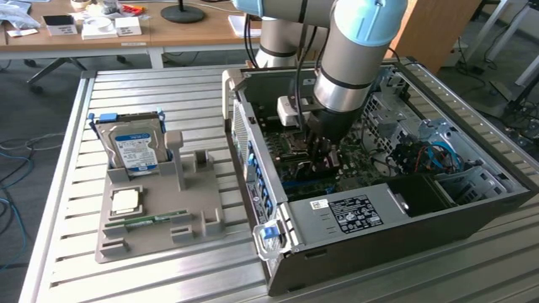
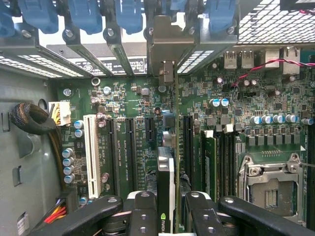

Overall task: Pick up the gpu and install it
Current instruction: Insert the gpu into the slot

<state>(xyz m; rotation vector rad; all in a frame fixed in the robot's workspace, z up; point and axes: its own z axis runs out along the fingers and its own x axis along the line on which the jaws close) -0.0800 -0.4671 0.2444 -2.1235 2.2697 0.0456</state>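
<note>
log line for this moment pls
end effector: shut on gpu | place: inside computer case, over motherboard slots | gpu: on edge, bracket toward rear openings | seated: cannot tell

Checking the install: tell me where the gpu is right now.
The gpu stands on edge, held in the pincer, inside the open computer case on the exterior view's right, over the motherboard slots.

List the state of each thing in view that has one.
gpu, held edge-on at the slots of the motherboard; whether seated, unclear.
gripper, shut on the gpu.
computer case, side open.
hard drive, standing upright in the holder.
memory stick, standing on its long edge in the holder.
</note>
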